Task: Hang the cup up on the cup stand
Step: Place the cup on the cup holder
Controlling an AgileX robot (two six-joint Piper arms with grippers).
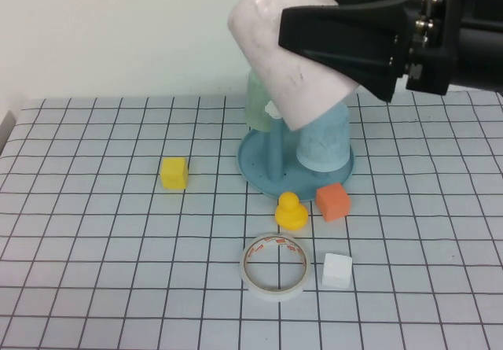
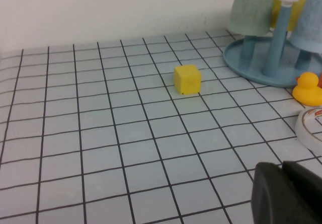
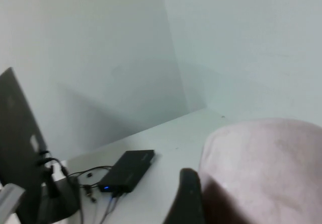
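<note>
We are holding the cup (image 1: 295,51) tilted in the air, clenched in our right pincer (image 1: 338,35), directly above the cup stand (image 1: 267,165) on the counter (image 1: 94,232). Our left pincer (image 2: 287,194) is hovering beside the yellow cube (image 2: 187,79); it is closed and empty

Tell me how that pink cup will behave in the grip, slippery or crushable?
The right gripper holds the cup tilted above the cup stand; it looks light, and its smooth tapered wall may slip. Left gripper sits well above the table.
</note>
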